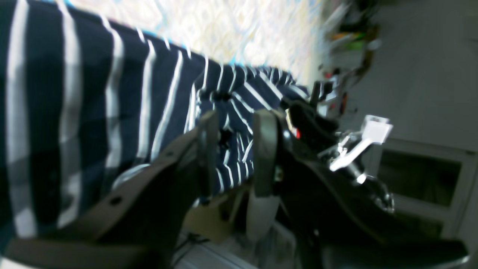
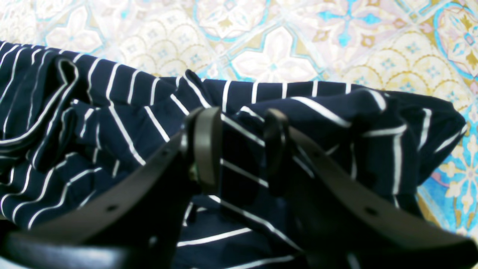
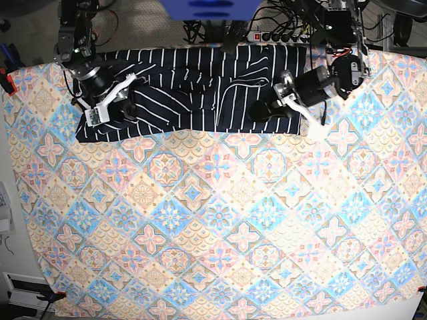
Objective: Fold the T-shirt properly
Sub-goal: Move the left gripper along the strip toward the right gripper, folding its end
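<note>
The T-shirt (image 3: 200,87), dark navy with thin white stripes, lies crumpled along the far edge of the table. My left gripper (image 3: 261,110) hangs over its right end. In the blurred left wrist view the fingers of my left gripper (image 1: 237,119) stand apart, with rumpled striped T-shirt cloth (image 1: 93,93) showing beyond the gap. My right gripper (image 3: 127,110) is over the shirt's left end. The right wrist view shows my right gripper (image 2: 239,123) open just above bunched T-shirt folds (image 2: 123,112), with nothing pinched between its fingers.
A pastel diamond-patterned tablecloth (image 3: 220,220) covers the whole table. A power strip and cables (image 3: 280,33) lie behind the far edge. A red clamp (image 3: 5,83) grips the left edge. Dark hardware with a white bracket (image 1: 373,138) shows blurred beside my left gripper.
</note>
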You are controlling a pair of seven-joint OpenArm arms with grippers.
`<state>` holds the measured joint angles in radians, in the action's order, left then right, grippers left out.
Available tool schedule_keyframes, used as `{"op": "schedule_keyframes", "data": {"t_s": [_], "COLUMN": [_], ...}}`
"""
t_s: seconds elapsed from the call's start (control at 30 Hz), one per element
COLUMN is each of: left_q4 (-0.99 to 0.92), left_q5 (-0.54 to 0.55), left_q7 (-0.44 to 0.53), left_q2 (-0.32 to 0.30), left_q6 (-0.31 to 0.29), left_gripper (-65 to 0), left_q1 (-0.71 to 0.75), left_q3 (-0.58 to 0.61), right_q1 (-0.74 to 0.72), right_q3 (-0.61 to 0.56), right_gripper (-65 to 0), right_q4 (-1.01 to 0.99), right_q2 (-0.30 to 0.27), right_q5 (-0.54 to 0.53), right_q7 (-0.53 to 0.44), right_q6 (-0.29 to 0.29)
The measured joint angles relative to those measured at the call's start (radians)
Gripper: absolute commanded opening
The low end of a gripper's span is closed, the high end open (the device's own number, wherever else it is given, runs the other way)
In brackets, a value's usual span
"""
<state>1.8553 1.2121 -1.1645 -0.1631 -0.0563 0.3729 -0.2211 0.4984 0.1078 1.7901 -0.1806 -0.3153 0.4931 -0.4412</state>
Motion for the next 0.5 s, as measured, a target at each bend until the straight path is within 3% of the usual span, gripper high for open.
{"op": "schedule_keyframes", "data": {"t_s": [0.23, 0.5], "left_q4": [-0.002, -0.222], "left_q5": [-0.01, -0.161], "left_q7": [-0.003, -0.006], "left_q2": [-0.117, -0.18], "left_q6": [0.0, 0.003], "left_gripper": [-47.8, -47.8], "left_q1": [0.034, 0.019], "left_q3": [-0.133, -0.049], "right_q1": [0.001, 0.001], "right_q3": [-0.001, -0.008], "right_gripper": [-46.2, -46.1], "right_q4": [0.002, 0.002], "right_q2": [0.003, 0.005], "right_q5": [-0.001, -0.001], "right_q7": [-0.003, -0.003], "right_q6": [-0.003, -0.001]}}
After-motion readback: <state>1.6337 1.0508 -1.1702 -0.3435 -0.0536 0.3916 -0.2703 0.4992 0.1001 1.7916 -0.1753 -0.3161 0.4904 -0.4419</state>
